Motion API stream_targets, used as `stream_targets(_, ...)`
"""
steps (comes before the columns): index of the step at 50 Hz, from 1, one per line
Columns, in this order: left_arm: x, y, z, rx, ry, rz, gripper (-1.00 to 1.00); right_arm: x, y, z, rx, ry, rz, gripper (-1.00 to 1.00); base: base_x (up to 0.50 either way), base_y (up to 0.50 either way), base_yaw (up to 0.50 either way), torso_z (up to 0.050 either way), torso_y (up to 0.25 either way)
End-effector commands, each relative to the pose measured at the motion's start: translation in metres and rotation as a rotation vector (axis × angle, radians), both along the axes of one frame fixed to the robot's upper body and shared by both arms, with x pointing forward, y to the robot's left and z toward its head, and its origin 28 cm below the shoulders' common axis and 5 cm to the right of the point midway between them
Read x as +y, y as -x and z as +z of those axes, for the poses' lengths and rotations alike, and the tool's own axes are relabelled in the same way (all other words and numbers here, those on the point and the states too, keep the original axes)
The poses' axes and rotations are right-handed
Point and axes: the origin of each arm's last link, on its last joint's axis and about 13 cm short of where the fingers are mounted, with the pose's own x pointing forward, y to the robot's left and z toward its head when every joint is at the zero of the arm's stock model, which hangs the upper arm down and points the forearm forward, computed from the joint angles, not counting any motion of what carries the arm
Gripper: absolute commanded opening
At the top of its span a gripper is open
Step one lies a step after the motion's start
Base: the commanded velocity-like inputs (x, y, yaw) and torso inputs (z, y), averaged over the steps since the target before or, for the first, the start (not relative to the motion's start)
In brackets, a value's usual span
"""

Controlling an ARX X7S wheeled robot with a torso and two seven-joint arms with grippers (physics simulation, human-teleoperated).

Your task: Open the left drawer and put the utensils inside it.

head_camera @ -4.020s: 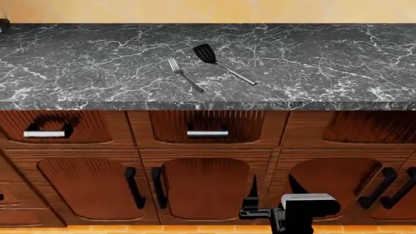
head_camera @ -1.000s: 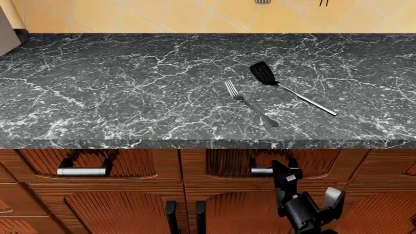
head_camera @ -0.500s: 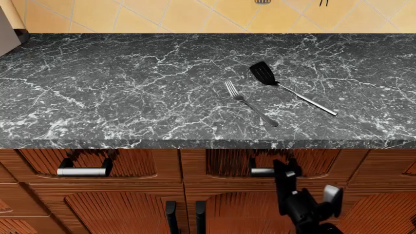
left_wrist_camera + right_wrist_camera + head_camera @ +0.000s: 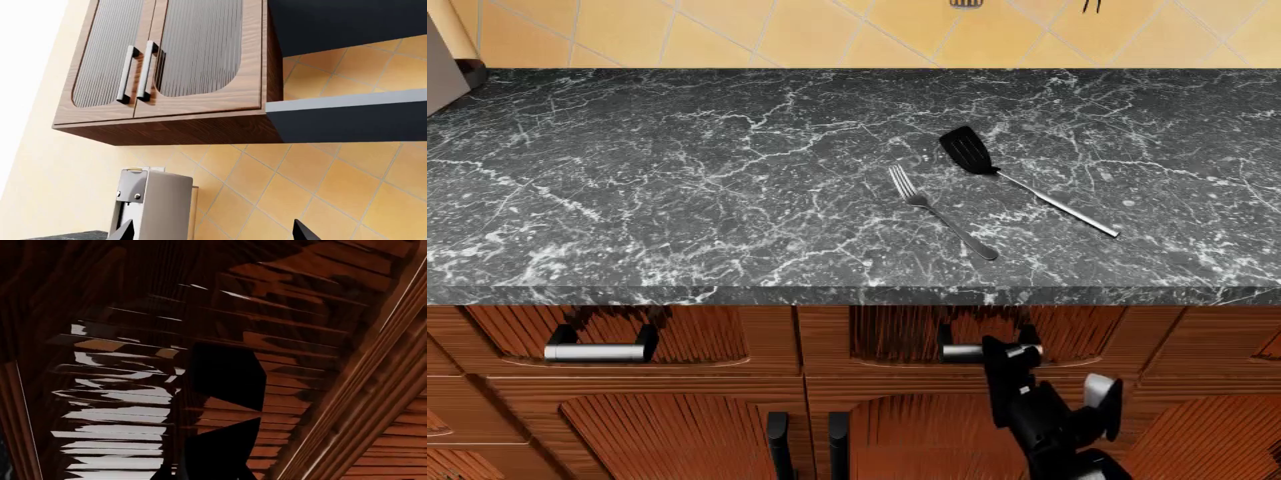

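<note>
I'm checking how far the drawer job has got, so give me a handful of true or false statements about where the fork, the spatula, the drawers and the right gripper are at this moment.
1. The fork and the spatula both lie on the marble counter. True.
2. The fork lies to the right of the spatula in the head view. False: the fork is to its left.
3. The right gripper is up at the bar handle of a drawer below the utensils. True.
4. The leftmost drawer in view is pulled out. False: it sits closed, flush with the cabinet front.
5. The spatula's black head points toward the counter's front edge. False: it points toward the tiled wall.
</note>
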Motion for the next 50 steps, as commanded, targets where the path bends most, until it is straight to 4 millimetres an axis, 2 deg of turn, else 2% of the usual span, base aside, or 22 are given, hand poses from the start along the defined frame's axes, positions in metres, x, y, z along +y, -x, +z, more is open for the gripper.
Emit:
stream_targets(1, 0.0, 0.0, 0.0, 0.0, 0.0, 0.0, 1.0, -0.004, -0.001, 0.002, -0.027, 0.032, 0.004, -1.0, 0.0, 0.0, 0.0, 0.0, 0.0)
stream_targets(8, 0.001, 0.001, 0.0, 0.0, 0.0, 0.002, 1.0, -0.007, 0.007, 0.007, -0.056, 0.054, 0.02, -1.0, 0.0, 0.0, 0.0, 0.0, 0.001)
stream_targets(16, 0.0, 0.0, 0.0, 0.001, 0.001, 0.001, 1.0, -0.004, 0.032, 0.017, -0.115, 0.112, 0.1, -1.0, 0.0, 0.0, 0.0, 0.0, 0.003)
stream_targets(25, -0.001, -0.001, 0.0, 0.006, 0.0, -0.001, 1.0, -0.002, 0.054, 0.017, -0.159, 0.187, 0.129, -1.0, 0.0, 0.0, 0.0, 0.0, 0.002)
stream_targets(32, -0.002, -0.002, -0.001, 0.009, 0.0, -0.002, 1.0, 0.001, 0.077, 0.018, -0.28, 0.215, 0.003, -1.0, 0.0, 0.0, 0.0, 0.002, 0.003)
stream_targets(37, -0.003, -0.003, -0.001, 0.013, 0.001, -0.005, 1.0, 0.002, 0.095, 0.014, -0.335, 0.134, -0.049, -1.0, 0.0, 0.0, 0.0, 0.0, 0.004)
stream_targets(50, -0.004, -0.004, -0.001, 0.013, 0.004, -0.01, 1.0, -0.002, 0.135, -0.005, -0.262, 0.129, -0.166, -1.0, 0.0, 0.0, 0.0, 0.002, 0.004)
